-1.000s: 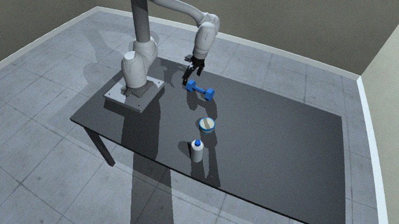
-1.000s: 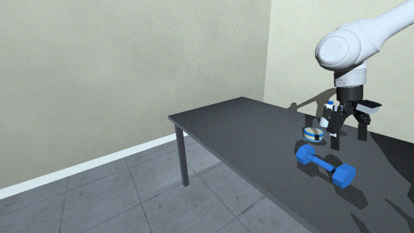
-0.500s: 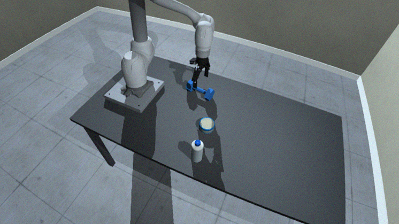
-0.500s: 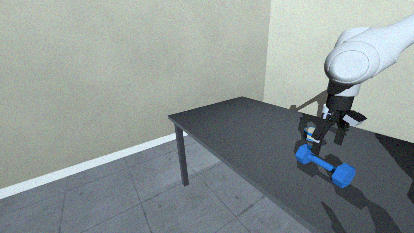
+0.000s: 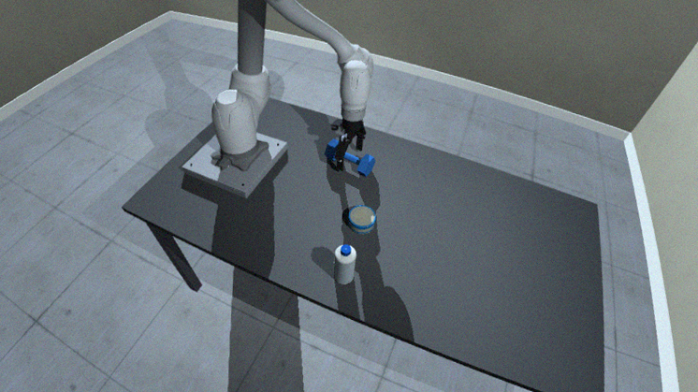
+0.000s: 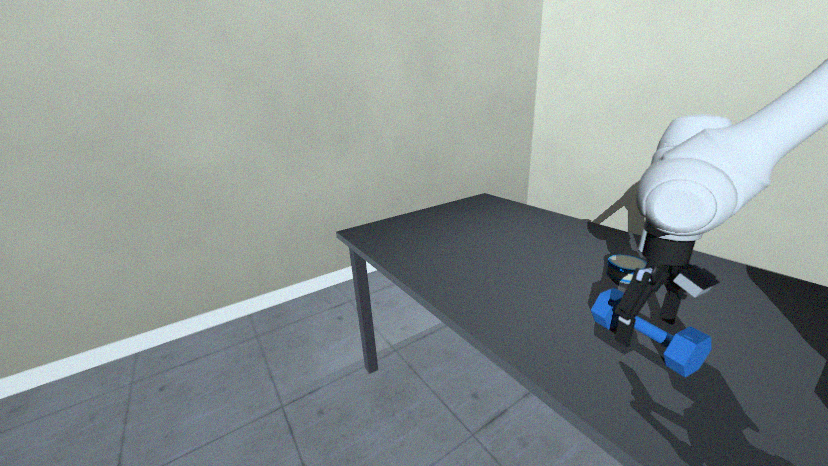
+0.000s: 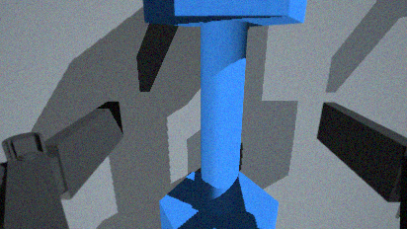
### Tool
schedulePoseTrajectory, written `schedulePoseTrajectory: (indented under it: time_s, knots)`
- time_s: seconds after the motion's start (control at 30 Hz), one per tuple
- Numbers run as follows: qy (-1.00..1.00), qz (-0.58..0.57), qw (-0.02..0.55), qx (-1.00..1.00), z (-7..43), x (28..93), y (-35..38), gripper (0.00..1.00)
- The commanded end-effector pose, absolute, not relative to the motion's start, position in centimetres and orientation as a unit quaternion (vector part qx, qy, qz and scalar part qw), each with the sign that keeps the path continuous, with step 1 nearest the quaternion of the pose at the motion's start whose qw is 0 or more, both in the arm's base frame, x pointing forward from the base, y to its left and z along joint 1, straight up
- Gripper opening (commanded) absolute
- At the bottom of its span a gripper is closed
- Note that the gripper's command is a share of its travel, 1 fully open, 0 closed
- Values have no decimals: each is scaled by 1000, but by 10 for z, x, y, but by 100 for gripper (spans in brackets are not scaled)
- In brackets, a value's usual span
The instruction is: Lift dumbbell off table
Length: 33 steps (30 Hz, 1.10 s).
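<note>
A blue dumbbell [image 5: 349,158] with two hexagonal heads lies on the dark table, near the robot's base. It also shows in the exterior view [image 6: 651,331] and fills the middle of the wrist view [image 7: 223,114]. My gripper [image 5: 346,150] points straight down over the dumbbell's handle. The gripper is open wide, with one finger on each side of the handle [image 7: 222,123] and a clear gap to both. In the exterior view the gripper [image 6: 646,321] has its fingertips down near the table, close to the dumbbell's left head.
A round shallow bowl with a blue rim [image 5: 362,218] sits on the table in front of the dumbbell. A white bottle with a blue cap [image 5: 344,263] stands near the table's front edge. The robot's base plate [image 5: 236,161] is at the table's left end.
</note>
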State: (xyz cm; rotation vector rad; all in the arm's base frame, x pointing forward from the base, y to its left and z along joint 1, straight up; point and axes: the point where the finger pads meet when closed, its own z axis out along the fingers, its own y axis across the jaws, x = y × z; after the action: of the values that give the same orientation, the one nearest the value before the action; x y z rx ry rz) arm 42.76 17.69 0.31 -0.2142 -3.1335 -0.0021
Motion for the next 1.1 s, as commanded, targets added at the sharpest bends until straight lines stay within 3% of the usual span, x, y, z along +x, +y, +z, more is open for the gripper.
schedulePoseTrajectory:
  time_s: [0.0,0.2,0.23,1.07]
  knots:
    - [-998,-1,0,-68,3,428,177,100]
    - [-998,-1,0,-68,3,428,177,100]
    - [-998,-1,0,-68,3,428,177,10]
    - [-998,-1,0,-68,4,428,177,10]
